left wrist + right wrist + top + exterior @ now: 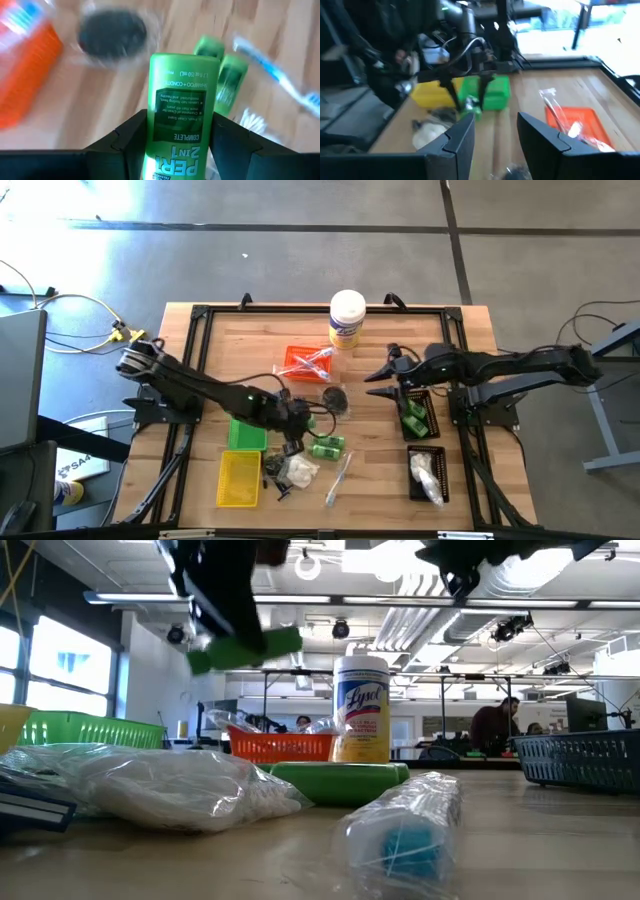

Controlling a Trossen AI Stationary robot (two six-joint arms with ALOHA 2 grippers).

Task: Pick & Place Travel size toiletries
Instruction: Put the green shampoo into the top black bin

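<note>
My left gripper (pixel 298 426) hangs above the table's near middle, shut on a green Pert bottle (pixel 181 100), which also shows in the low view as a raised green bottle (pixel 245 648). Two more green bottles (pixel 327 447) lie on the wood below it. Beside them lie a clear bag of white fluff (pixel 300 470), a wrapped toothbrush (pixel 338 478) and a round black piece (pixel 335 398). My right gripper (pixel 372 378) hovers open, with nothing between its fingers, right of the table's middle; its own view shows my left gripper with the bottle. My left gripper pinches the bottle's two narrow sides (pixel 150 127) between its fingers, partway along the body. The fingers slant down from the table's left and lie across the bottle. The bottle is lifted clear of the table and tilted, its free end (pixel 185 60) pointing away from the gripper.
A Lysol canister (pixel 347 318) stands at the far middle, an orange tray (pixel 300 360) in front of it. A green tray (pixel 245 435) and a yellow tray (pixel 238 478) sit near left. Two black trays (pixel 420 420) (pixel 428 473) sit at the right, with items inside.
</note>
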